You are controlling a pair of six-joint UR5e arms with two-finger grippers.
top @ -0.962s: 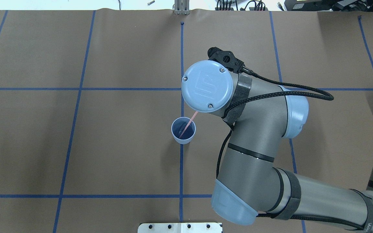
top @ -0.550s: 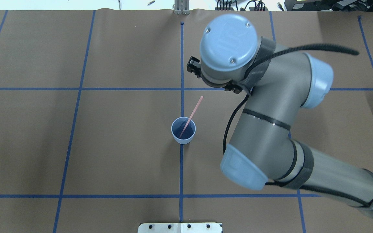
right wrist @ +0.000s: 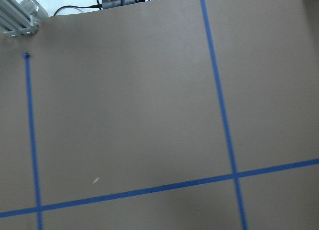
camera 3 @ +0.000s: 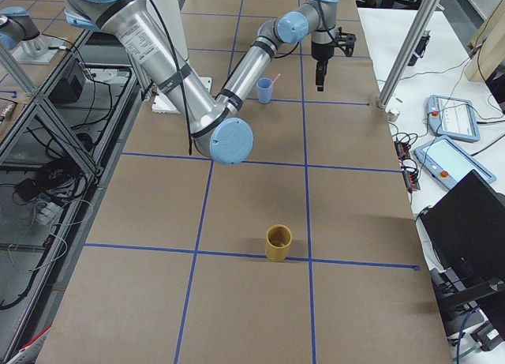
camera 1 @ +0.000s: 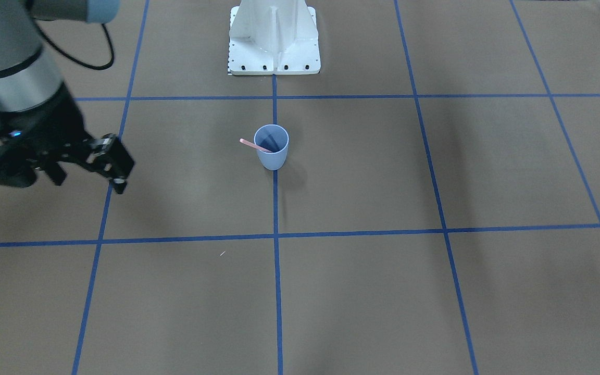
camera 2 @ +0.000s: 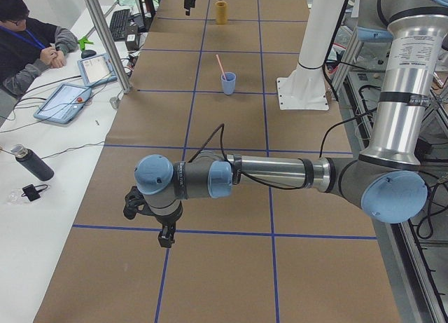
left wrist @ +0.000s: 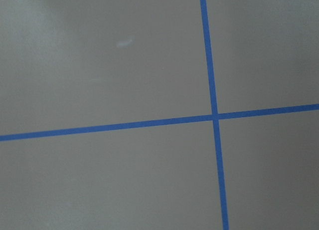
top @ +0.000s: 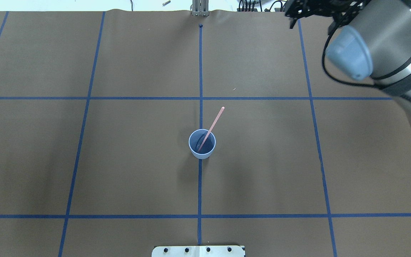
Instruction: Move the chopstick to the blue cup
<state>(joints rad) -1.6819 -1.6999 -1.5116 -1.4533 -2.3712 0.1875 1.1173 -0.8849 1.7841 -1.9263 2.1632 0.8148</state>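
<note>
the chopstick (top: pixel 214 122) leans far out of the light blue cup (top: pixel 202 154); a knock could topple both. your right gripper (camera 1: pixel 89 174) has its jaws spread, empty; the left gripper (camera 2: pixel 165 233) is empty too, but whether it is open, cannot tell.

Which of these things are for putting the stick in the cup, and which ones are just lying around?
For the job:
- chopstick, leaning inside the cup
- blue cup

Just lying about:
- yellow cup, farther along the table
- dark bottle
- tablet
</note>
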